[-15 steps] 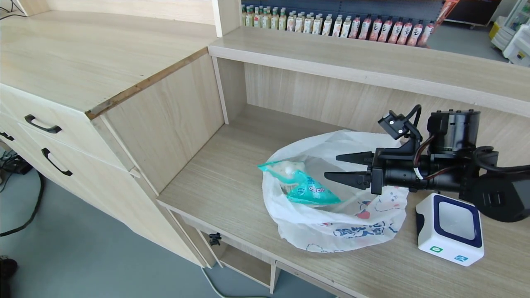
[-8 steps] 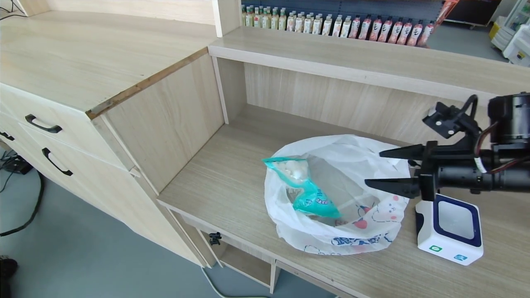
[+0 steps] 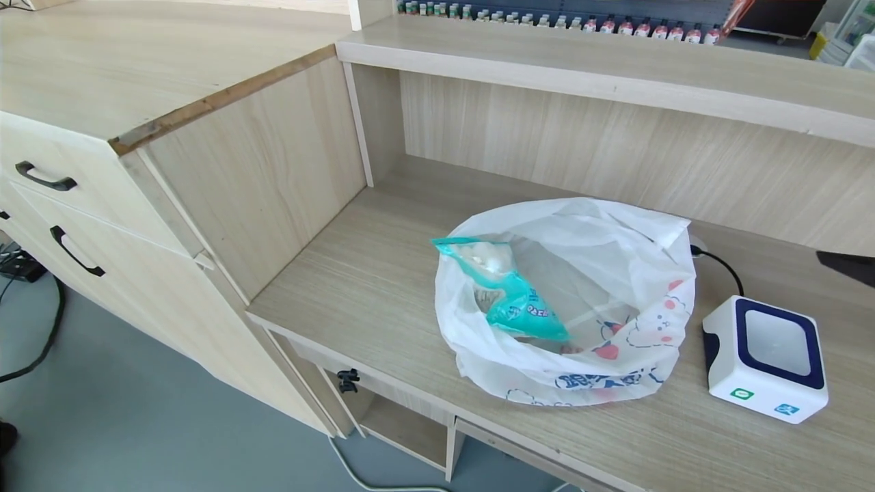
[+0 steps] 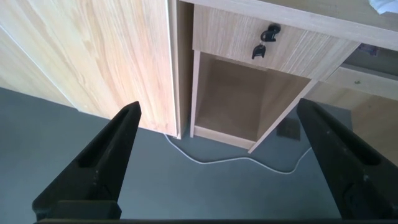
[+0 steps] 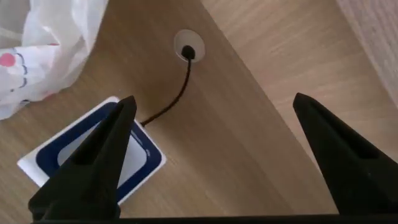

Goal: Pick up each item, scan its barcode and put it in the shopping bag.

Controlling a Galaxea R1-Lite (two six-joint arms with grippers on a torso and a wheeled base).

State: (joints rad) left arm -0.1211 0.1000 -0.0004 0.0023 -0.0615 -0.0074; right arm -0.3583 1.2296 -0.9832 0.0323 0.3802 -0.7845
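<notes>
Pkt [image 3: 523, 313] in shopping bag [image 3: 615, 232], scanner [image 3: 765, 359] just beside; R claw [image 5: 212, 102] spread.

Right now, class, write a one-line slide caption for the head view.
A teal packet lies inside the open white shopping bag on the wooden counter, beside a barcode scanner.
</notes>
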